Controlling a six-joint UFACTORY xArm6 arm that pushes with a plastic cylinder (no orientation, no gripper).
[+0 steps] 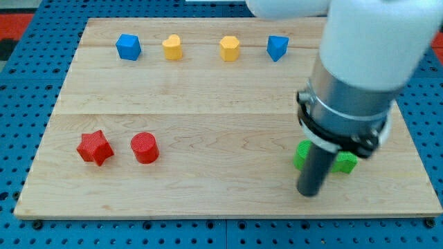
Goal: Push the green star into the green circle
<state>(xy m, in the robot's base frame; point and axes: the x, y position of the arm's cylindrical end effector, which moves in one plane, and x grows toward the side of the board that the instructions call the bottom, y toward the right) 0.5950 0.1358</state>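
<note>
My tip (pixel 309 192) rests on the board at the view's lower right, at the end of the dark rod. Two green blocks sit right behind it, mostly hidden by the rod and the arm. One green piece (pixel 302 153) shows at the rod's left and another (pixel 345 162) at its right. I cannot tell which is the star and which is the circle. The tip is just below and between them, close to the left piece.
At the view's top stand a blue cube (pixel 128 47), a yellow heart-like block (pixel 172 48), a yellow hexagon (pixel 229 48) and a blue block (pixel 277 48). At the lower left sit a red star (pixel 93 147) and a red cylinder (pixel 145 147). The wooden board (pixel 208 104) has its bottom edge near the tip.
</note>
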